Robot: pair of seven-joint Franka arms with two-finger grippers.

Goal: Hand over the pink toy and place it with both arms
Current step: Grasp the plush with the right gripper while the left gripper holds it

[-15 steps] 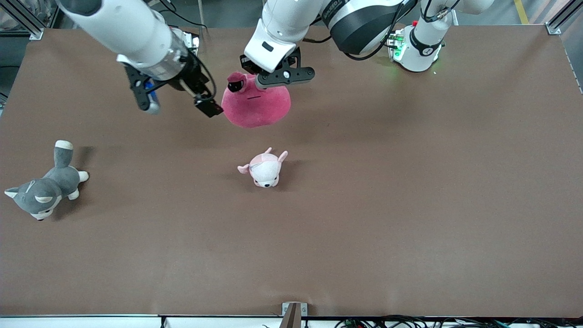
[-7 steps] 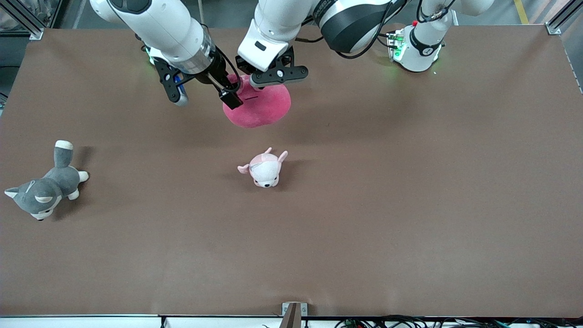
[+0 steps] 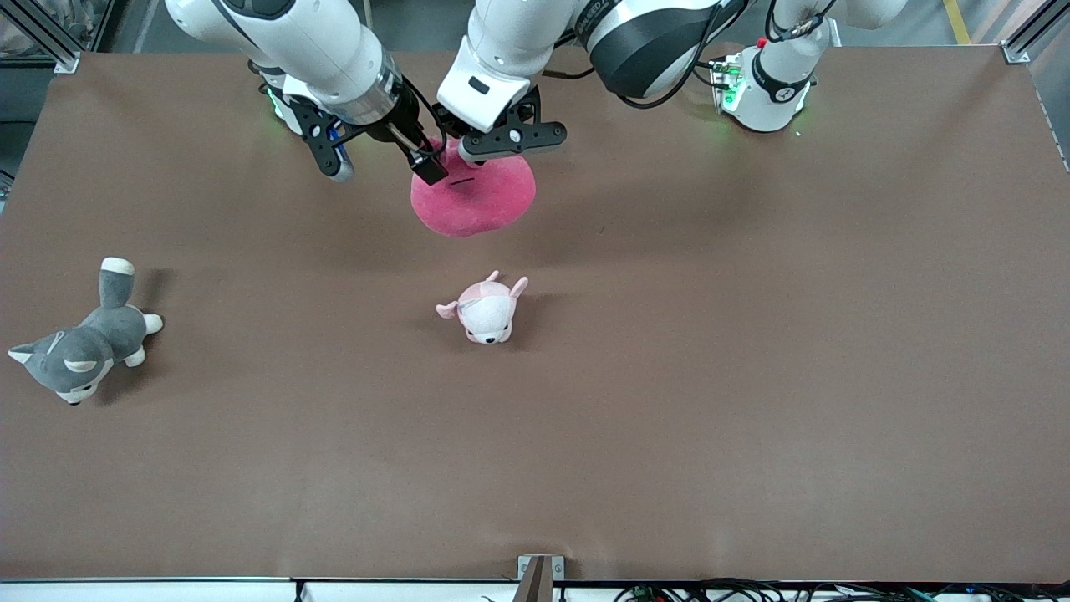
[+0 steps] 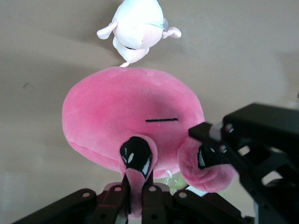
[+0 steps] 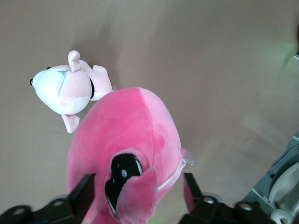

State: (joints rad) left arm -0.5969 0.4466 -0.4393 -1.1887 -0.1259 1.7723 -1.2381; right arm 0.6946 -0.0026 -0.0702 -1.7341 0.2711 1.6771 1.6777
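The pink toy [image 3: 476, 199] hangs in the air over the table's middle, near the robots' bases. My left gripper [image 3: 458, 150] is shut on one of its ears from above; in the left wrist view the fingers [image 4: 154, 205] pinch that ear beside a black eye, and the toy [image 4: 126, 116] hangs below. My right gripper [image 3: 383, 167] is open beside the toy. In the right wrist view [image 5: 138, 191] its fingers [image 5: 85, 189] stand apart on either side of the toy's [image 5: 126, 130] other ear and eye, not closed on it. One right finger [image 4: 243, 140] shows in the left wrist view.
A small pale-pink-and-white plush [image 3: 485, 311] lies on the table nearer the front camera than the toy, also in the wrist views [image 4: 138, 25] [image 5: 65, 86]. A grey-and-white plush [image 3: 79, 347] lies at the right arm's end of the brown table [image 3: 752, 376].
My right arm has swung in from its end of the table, bringing its open gripper up to the toy. My left gripper still holds the toy in about the same place.
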